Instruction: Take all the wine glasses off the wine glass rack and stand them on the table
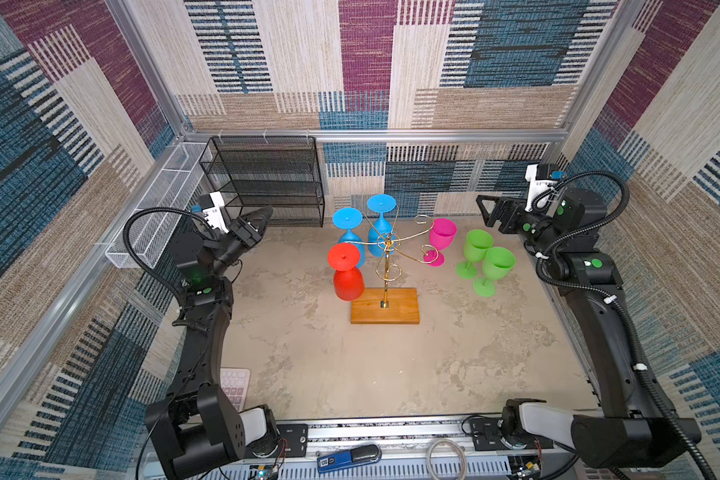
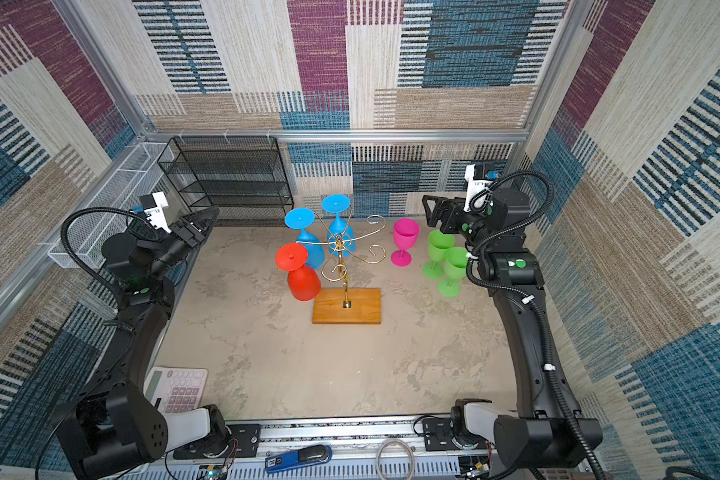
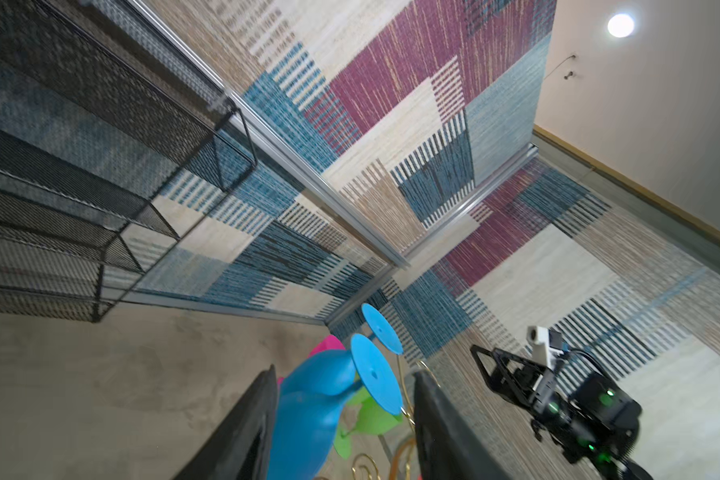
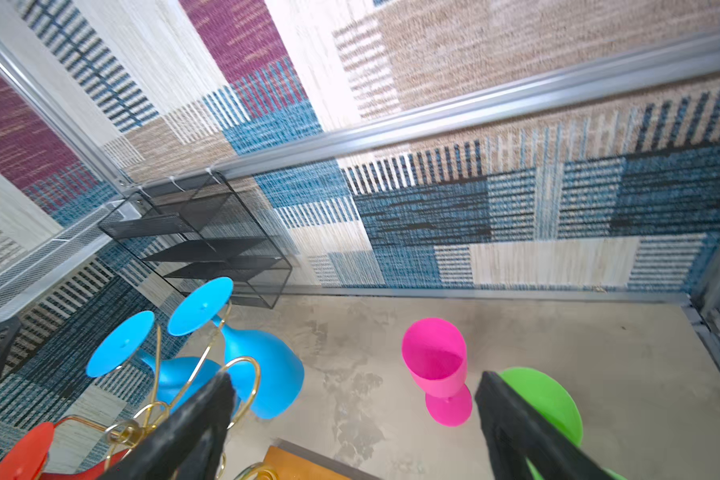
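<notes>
The gold wire wine glass rack stands mid-table on its wooden base. Three wine glasses hang upside down from its left arms: a red one in front and two blue ones behind. My left gripper hovers open to the left of the rack, clear of it, and the nearer blue glass shows beyond its fingers. My right gripper hangs wide open at the back right, above the table and holding nothing.
A pink glass and two green glasses stand upright on the table right of the rack. A black mesh shelf unit and a white mesh basket line the back left. A calculator lies front left.
</notes>
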